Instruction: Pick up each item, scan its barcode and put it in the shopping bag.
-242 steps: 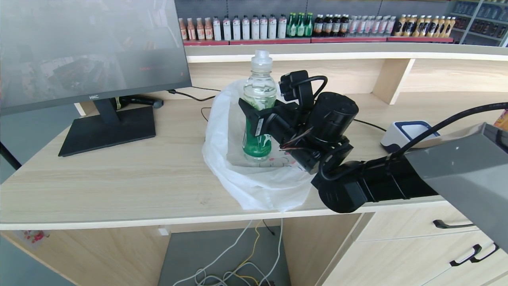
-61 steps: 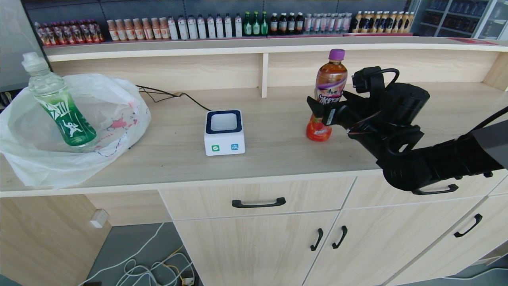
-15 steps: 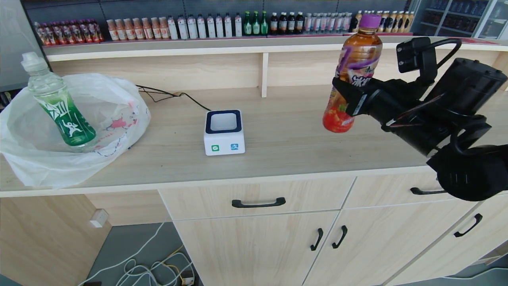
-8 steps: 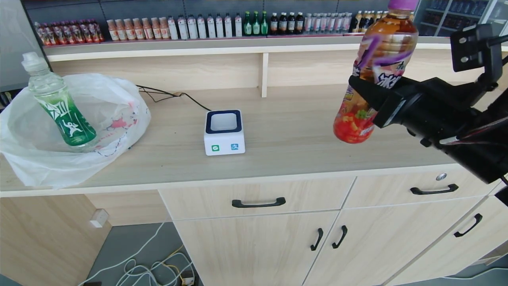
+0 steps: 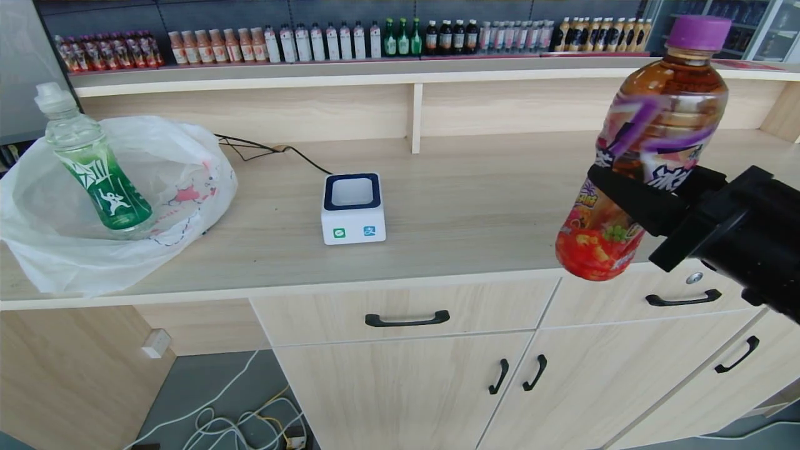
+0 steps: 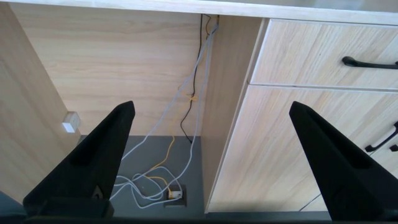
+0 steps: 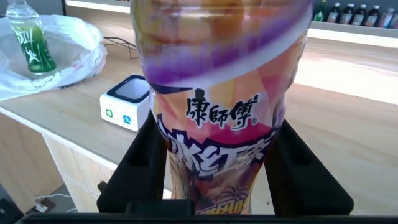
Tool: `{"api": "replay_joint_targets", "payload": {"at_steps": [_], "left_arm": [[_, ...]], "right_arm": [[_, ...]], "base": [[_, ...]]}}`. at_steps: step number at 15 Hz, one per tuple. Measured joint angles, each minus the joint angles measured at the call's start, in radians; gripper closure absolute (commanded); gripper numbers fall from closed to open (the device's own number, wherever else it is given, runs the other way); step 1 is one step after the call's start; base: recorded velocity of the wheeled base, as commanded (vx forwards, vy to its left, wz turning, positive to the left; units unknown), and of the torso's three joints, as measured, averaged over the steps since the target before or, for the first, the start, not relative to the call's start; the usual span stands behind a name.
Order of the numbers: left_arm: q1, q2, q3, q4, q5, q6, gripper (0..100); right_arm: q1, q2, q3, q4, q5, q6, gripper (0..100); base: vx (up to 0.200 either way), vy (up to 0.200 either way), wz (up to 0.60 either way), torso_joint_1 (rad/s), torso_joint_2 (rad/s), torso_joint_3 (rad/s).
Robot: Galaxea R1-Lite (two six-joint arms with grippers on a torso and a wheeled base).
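My right gripper (image 5: 650, 203) is shut on an orange drink bottle (image 5: 637, 162) with a purple cap, held upright in the air off the counter's right front corner. Up close, the orange drink bottle (image 7: 224, 106) sits between the two black fingers (image 7: 146, 165) of my right gripper (image 7: 219, 168). A white scanner box (image 5: 353, 208) with a dark blue top stands mid-counter; the scanner box (image 7: 127, 102) lies beyond the held bottle. The white shopping bag (image 5: 94, 206) lies at the counter's left with a green-labelled bottle (image 5: 90, 162) standing in it. My left gripper (image 6: 211, 155) hangs open above counter level, facing the cabinet.
The wooden counter (image 5: 437, 206) has a raised back shelf with a divider (image 5: 415, 119). A black cable (image 5: 275, 153) runs from the scanner toward the bag. Drawers and cabinet doors (image 5: 406, 350) sit below the counter. Store shelves with several bottles (image 5: 375, 37) line the far wall.
My right gripper has lifted the orange drink bottle off the counter and drawn it toward the camera and to the right. The bag, green bottle and scanner have stayed put.
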Motion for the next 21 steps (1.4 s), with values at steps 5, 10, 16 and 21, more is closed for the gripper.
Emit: {"api": "replay_joint_targets", "payload": {"at_steps": [5, 10, 16, 21], "left_arm": [[0.0, 0.0, 0.0, 0.0, 0.0, 0.0, 0], [0.0, 0.0, 0.0, 0.0, 0.0, 0.0, 0], [0.0, 0.0, 0.0, 0.0, 0.0, 0.0, 0], [0.0, 0.0, 0.0, 0.0, 0.0, 0.0, 0]], "right_arm": [[0.005, -0.061, 0.051, -0.003, 0.0, 0.0, 100], [0.006, -0.08, 0.055, -0.002, 0.046, -0.103, 100], [0.127, -0.08, 0.105, 0.001, 0.045, -0.502, 100], [0.242, -0.055, 0.094, -0.012, 0.036, -0.884, 100]], "base": [[0.0, 0.0, 0.0, 0.0, 0.0, 0.0], [0.0, 0.0, 0.0, 0.0, 0.0, 0.0], [0.0, 0.0, 0.0, 0.0, 0.0, 0.0], [0.0, 0.0, 0.0, 0.0, 0.0, 0.0]]}}
